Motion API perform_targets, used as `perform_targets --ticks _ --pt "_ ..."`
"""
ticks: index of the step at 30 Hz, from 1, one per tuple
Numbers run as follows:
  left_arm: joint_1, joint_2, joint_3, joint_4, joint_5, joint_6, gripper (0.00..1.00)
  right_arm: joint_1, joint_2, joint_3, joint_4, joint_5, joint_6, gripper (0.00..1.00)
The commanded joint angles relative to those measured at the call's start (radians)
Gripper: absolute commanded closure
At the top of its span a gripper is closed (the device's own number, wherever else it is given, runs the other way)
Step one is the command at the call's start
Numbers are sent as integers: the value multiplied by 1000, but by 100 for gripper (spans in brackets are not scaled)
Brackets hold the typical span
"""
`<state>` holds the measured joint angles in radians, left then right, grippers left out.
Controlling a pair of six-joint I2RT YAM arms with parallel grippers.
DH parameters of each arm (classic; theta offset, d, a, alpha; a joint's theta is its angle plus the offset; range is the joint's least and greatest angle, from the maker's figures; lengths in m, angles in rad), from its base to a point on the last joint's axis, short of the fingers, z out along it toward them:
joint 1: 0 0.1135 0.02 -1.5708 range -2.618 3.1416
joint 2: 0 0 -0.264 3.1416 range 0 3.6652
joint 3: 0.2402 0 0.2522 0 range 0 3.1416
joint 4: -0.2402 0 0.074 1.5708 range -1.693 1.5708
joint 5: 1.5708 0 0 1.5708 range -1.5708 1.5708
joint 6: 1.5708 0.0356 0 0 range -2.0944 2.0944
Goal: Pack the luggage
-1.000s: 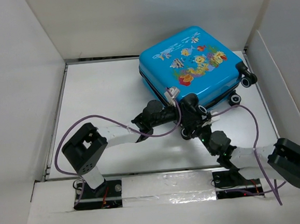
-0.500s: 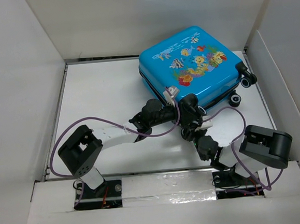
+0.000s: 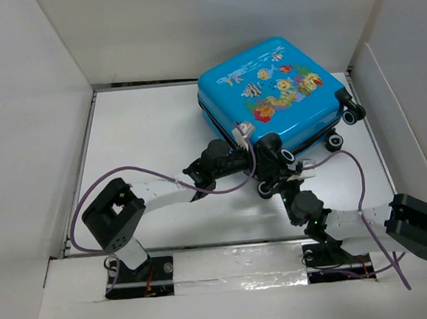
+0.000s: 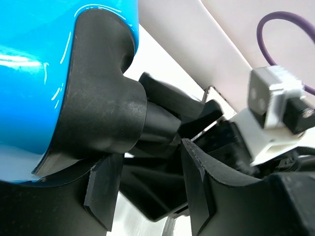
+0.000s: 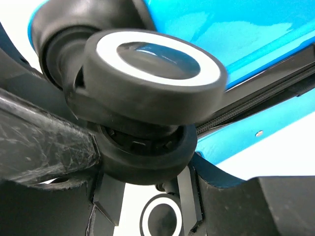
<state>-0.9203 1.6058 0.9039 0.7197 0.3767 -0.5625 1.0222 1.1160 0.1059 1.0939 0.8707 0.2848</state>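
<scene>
The blue suitcase lies flat and closed at the back right, fish print up. It also fills the top of the left wrist view and the right wrist view. Both grippers meet at its near corner. My left gripper is open, its fingers just under the black wheel housing, holding nothing. My right gripper is closing around a black-and-white caster wheel, one finger on each side of it. A second wheel shows below.
Two more caster wheels stick out at the suitcase's right side. White walls enclose the white table on the left, back and right. Purple cables loop beside both arms. The right arm's elbow hangs near the right wall.
The right arm's elbow swung in toward the middle and back out to the right. Both grippers stayed at the suitcase's near corner, and the suitcase hardly moved.
</scene>
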Motion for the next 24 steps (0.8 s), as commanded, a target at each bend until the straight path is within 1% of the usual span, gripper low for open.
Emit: perform_targets --ticks 1,3,4,6,7,8,9,11,14,18,21,22,24 --pt "18 -49 59 92 -10 15 53 1 50 68 41 -42 8 54" --pt "18 -52 59 92 -12 15 53 1 91 51 110 -26 20 57" --pt "18 -53 59 89 -12 16 53 1 106 41 145 -24 10 61" --pt "18 -53 59 90 -13 18 53 1 110 35 147 -29 8 61" --pt "18 -52 61 90 -13 18 53 1 105 35 135 -33 13 59" --pt "18 -50 62 87 -10 19 53 1 102 35 114 -41 31 59" --pt "18 -47 67 87 -9 19 53 12 96 37 57 -53 42 58" --pt "28 -44 67 92 -5 16 54 12 85 44 18 -52 63 58" --pt "28 -37 72 98 1 15 54 12 94 43 76 -22 2 58" --pt "28 -29 73 98 7 10 54 -17 108 101 5 -59 -22 61" --pt "28 -26 78 101 11 9 54 -17 134 95 84 -42 -56 64" --pt "28 -24 79 100 13 6 54 -28 139 98 86 -44 -61 66" --pt "28 -21 82 99 19 6 54 -37 146 104 78 -48 -59 66"
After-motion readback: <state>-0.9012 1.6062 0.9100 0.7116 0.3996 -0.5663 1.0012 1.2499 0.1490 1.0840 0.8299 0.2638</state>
